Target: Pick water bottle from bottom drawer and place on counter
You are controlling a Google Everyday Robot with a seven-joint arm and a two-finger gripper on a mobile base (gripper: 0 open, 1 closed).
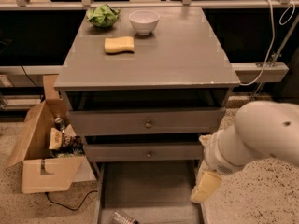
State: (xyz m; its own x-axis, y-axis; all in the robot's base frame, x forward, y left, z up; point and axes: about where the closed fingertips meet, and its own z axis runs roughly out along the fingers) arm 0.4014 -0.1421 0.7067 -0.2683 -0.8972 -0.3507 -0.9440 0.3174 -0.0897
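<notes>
On counter [187,55]: sponge [119,45] front-left, bowl [144,21] behind it, lettuce [103,15] left of bowl. Below two upper drawers [147,124], open bottom drawer [149,185]; water bottle [124,217] in its near-left part. At drawer's right wall, pincer [205,186]. Cardboard box [44,167] on floor, left of cabinet.

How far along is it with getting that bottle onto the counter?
Barely started. The bottom drawer stands open, with the water bottle lying inside. The gripper hangs by the drawer's right edge, apart from the bottle. Grasping it and setting it on the counter remain.
</notes>
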